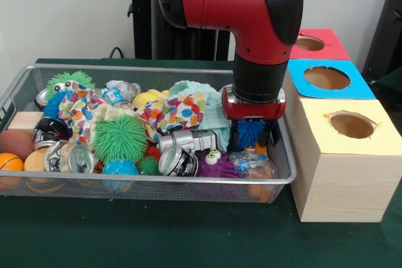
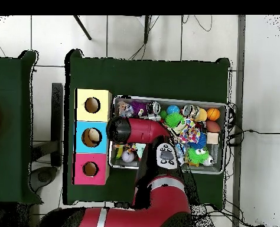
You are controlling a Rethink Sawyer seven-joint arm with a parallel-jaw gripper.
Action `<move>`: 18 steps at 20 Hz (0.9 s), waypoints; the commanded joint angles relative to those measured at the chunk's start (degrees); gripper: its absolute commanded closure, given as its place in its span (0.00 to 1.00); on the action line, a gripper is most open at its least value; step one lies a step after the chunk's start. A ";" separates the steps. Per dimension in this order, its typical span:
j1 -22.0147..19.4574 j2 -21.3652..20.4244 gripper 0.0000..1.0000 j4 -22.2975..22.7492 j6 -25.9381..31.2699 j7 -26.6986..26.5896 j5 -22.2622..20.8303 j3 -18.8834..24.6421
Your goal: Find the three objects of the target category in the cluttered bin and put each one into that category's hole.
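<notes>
Task seemingly partway, count of items delivered impossible to tell. Wire bin [image 1: 19, 86] still crowded with spiky balls, cans and patterned cloth. Three wooden boxes beside it, topped yellow [image 1: 370, 116], blue [image 1: 358, 83] and red [image 1: 333, 45], each with a round hole; a pale object possibly visible inside the blue box's hole from overhead. Gripper [image 1: 251, 135] lowered at the bin's end nearest the boxes, open around a blue spiky ball [image 1: 250, 131] between its black jaws, down in the clutter. Ball not yet over any hole.
</notes>
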 commanded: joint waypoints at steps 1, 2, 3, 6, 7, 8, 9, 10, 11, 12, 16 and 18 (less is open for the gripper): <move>-2.08 1.93 0.00 -1.26 -4.83 7.24 -0.08 4.75; -1.98 2.06 0.00 -1.07 -5.39 7.53 0.02 4.96; -1.70 1.75 0.00 -0.79 -5.57 7.92 0.18 4.99; -1.31 -0.18 0.00 0.46 -4.28 8.10 0.49 4.95; -1.14 -0.01 0.00 0.34 -4.08 8.20 0.59 4.93; -0.97 0.15 0.00 0.23 -3.89 8.30 0.69 4.92; -0.80 0.32 0.00 0.11 -3.70 8.40 0.79 4.90; -0.72 1.73 0.00 -0.69 -4.45 8.52 0.79 5.00; -0.60 5.25 0.00 -2.79 -7.66 8.82 0.51 5.21; -0.71 6.75 0.00 -3.60 -9.15 8.90 0.47 5.50; -0.79 9.67 0.00 -5.17 -11.82 9.11 0.38 5.88; -0.72 10.71 0.00 -6.14 -12.68 9.07 0.25 5.78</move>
